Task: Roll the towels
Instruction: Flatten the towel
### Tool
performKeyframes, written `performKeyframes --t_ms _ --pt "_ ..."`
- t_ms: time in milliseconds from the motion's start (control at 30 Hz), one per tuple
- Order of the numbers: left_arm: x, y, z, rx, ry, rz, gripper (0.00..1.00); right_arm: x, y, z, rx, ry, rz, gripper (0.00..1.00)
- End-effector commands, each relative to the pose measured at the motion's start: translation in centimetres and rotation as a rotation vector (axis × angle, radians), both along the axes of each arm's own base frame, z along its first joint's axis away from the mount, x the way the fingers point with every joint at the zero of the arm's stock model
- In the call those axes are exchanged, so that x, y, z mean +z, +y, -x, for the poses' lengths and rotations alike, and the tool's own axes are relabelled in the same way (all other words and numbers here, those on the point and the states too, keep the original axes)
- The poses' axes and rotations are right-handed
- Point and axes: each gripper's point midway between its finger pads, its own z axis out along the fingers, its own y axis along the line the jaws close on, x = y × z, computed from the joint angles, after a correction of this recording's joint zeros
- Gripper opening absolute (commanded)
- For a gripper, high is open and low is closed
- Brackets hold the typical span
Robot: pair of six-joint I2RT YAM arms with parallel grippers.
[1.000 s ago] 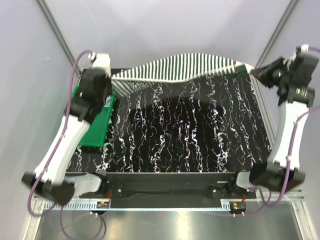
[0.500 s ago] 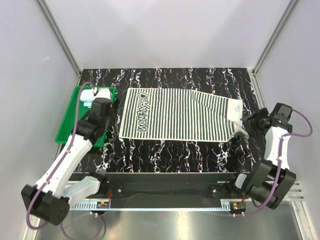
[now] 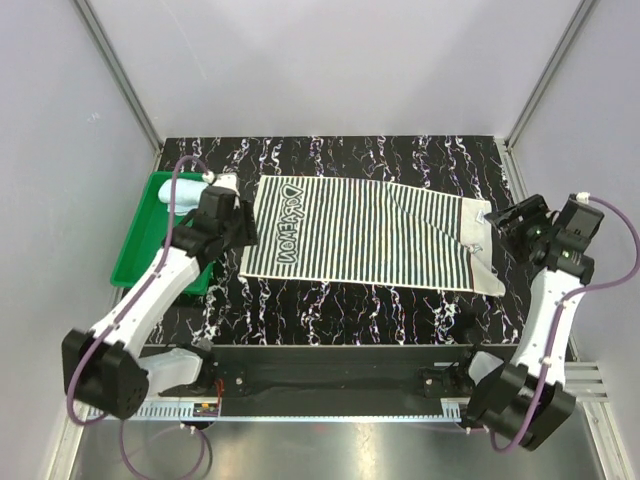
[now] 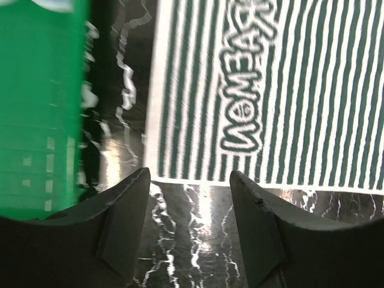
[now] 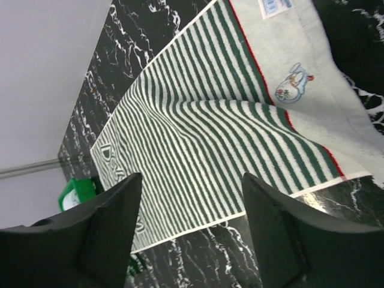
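Striped towel (image 3: 365,235) lies flat across the table (image 3: 400,310); blue towel (image 3: 185,195) sits in the tray (image 3: 140,250). Your left end effector (image 4: 189,174) and right end effector (image 5: 191,177) are both apart, holding nothing. Pinch one short edge evenly and roll it tight and straight.

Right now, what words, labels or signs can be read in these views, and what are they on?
"DORAEMON": outlined letters, turned sideways, near the left end of the striped towel.
Small white tag on the towel's plain right end: it has print, but too small to read.
No other text shows.
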Motion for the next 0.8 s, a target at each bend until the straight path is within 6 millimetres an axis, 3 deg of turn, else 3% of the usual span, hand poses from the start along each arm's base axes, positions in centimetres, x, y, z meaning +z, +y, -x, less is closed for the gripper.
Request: performKeyframes --t_ms 0,67,100,167,233,267,333,367,400,467,500,533,567,600,767 --pt "-1.1 -3.3 -1.3 -0.059 0.020 0.132 0.61 -1.4 0.6 -2.7 0.107 0.043 -0.074 0.73" --pt "-2.4 -3.8 -1.5 -0.058 0.039 0.146 0.61 -1.9 0.7 -4.1 0.127 0.061 -0.077 0.64" --pt "-3.3 -4.0 -1.7 -0.061 0.056 0.147 0.61 -3.4 1.1 -5.2 0.126 0.117 -0.044 0.57" --pt "-4.6 -4.4 -1.8 -0.057 0.069 0.167 0.61 -3.4 1.8 -6.8 0.128 0.138 0.001 0.57" --pt "-5.7 -4.9 -2.1 -0.055 0.068 0.185 0.61 -5.1 2.0 -8.4 0.108 0.195 0.030 0.56" --pt "-6.7 -4.9 -1.9 -0.050 0.083 0.183 0.61 -4.9 1.7 -9.5 0.099 0.191 0.037 0.56" --pt "-7.6 -5.6 -2.2 -0.066 0.086 0.215 0.61 -7.6 0.7 -10.8 0.085 0.283 0.061 0.55" --pt "-8.0 -5.9 -2.1 -0.081 0.096 0.225 0.61 -6.8 -0.1 -12.1 0.086 0.279 0.104 0.55" --pt "-8.4 -6.1 -2.3 -0.084 0.102 0.222 0.61 -9.3 -0.8 -12.4 0.076 0.363 0.116 0.55" --pt "-9.9 -6.2 -2.6 -0.095 0.145 0.201 0.61 -9.4 -1.7 -14.3 0.074 0.374 0.149 0.55" --pt "-10.0 -6.3 -2.9 -0.098 0.154 0.193 0.61 -11.3 -2.3 -14.7 0.076 0.424 0.164 0.54" --pt "-10.3 -6.3 -3.0 -0.100 0.166 0.181 0.61 -11.8 -2.7 -15.1 0.074 0.438 0.176 0.54" --pt "-11.2 -6.1 -3.0 -0.092 0.194 0.161 0.60 -11.6 -3.1 -16.0 0.074 0.430 0.195 0.54" --pt "-11.2 -5.8 -3.2 -0.082 0.195 0.147 0.59 -13.0 -3.4 -16.3 0.071 0.461 0.197 0.54" --pt "-12.3 -3.7 -2.3 0.002 0.230 0.089 0.58 -14.9 -4.1 -18.6 0.038 0.458 0.185 0.52"
